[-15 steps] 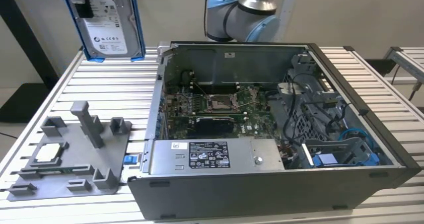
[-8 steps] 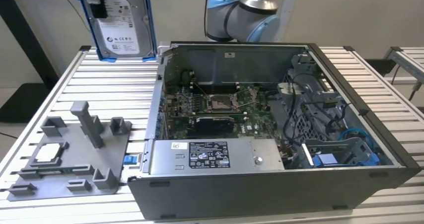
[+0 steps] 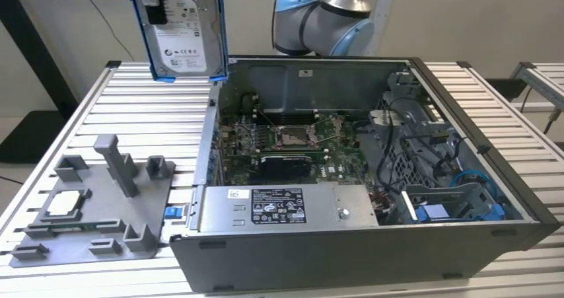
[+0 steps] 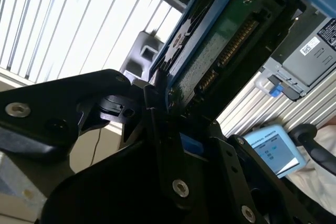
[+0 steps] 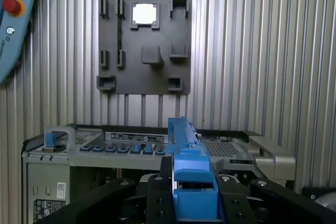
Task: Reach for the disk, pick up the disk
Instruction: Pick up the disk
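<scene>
- The bench is a slatted aluminium table (image 3: pixel 132 93) against a plain wall, and the work is laid out across its ribs.
- On the exterior view's left lies a grey fixture plate (image 3: pixel 88 205). A small square chip (image 3: pixel 63 204) sits in one of its pockets, probably so each part has a place of its own.
- Further right and high up, the disk (image 3: pixel 181 37) hangs on edge in its blue bracket, clear of everything below.
- In the first wrist view the gripper (image 5: pixel 194 198) is clamped on that bracket from both sides. I judge the grip firm, though the exterior view crops it.
- The open computer case (image 3: pixel 352 258) lies lidless, leaving its insides reachable from above.
- The arm (image 3: pixel 331 14) rises behind it.
</scene>
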